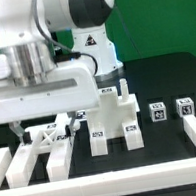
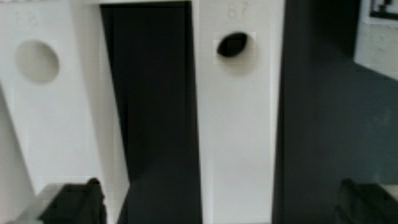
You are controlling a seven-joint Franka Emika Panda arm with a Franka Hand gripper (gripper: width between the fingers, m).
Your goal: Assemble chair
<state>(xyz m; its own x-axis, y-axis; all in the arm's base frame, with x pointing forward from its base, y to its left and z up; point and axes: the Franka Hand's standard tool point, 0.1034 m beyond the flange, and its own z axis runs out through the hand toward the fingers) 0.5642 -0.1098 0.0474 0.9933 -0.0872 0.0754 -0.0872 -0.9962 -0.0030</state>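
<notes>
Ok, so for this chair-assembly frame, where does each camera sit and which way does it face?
Exterior view: off the arm, facing the black table over its white rail, on the half-built chair; the arm and open end effector show.
Wrist view: on the wrist, looking down on two holed white chair parts; only the dark fingertips show.
Shared: the end effector and the parts below it.
</notes>
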